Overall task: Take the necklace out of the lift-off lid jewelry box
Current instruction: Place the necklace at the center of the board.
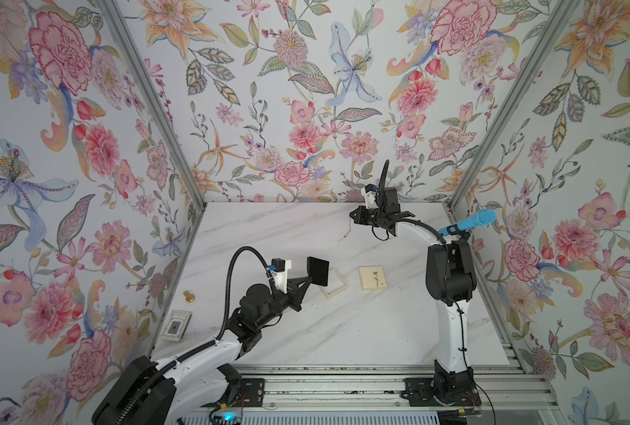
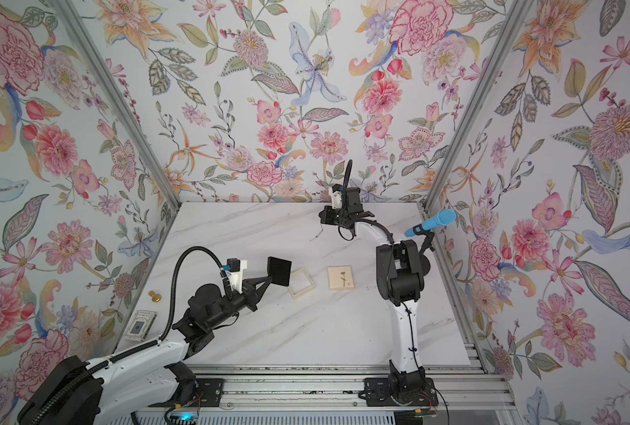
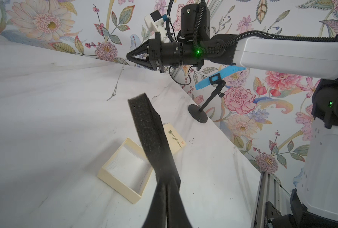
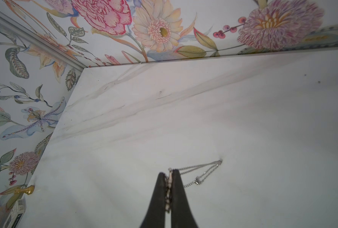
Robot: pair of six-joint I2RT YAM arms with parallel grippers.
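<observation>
- Right pincer [image 4: 169, 175]: clenched on the necklace [image 4: 197, 182]. The jaws are pressed together with a pale link or pendant between the tips.
- The rest of the chain hangs free from the tips in a loose double strand.
- Necklace [image 1: 347, 232] is out of the box, up at the far side of the table [image 1: 343, 331] and well apart from the box. In a top view it dangles below the pincer. Can't tell if its low end touches the marble.
- Handling, my guess: very light, limp and thin, with slick metal that could slide out of a weak pinch. It swings, tangles and snags easily.
- Best hold is on the pendant or a bunched bit, not a single strand. The present grip looks fine.
- Right arm: upper link stands up from the base, and the forearm reaches far across, roughly level. The pincer points towards the robot's left, above the table.
- Left pincer [image 3: 167, 189]: clamped on the edge of a black foam [image 3: 144, 122] square, which it holds tilted in the air.
- Foam sits over the near-left side of the box base [image 1: 330, 294], which looks bare inside.
- Lid [image 1: 372, 277] lies flat just beside the base, drawing up.
- Left arm: low and stretched forward, wrist raised.
</observation>
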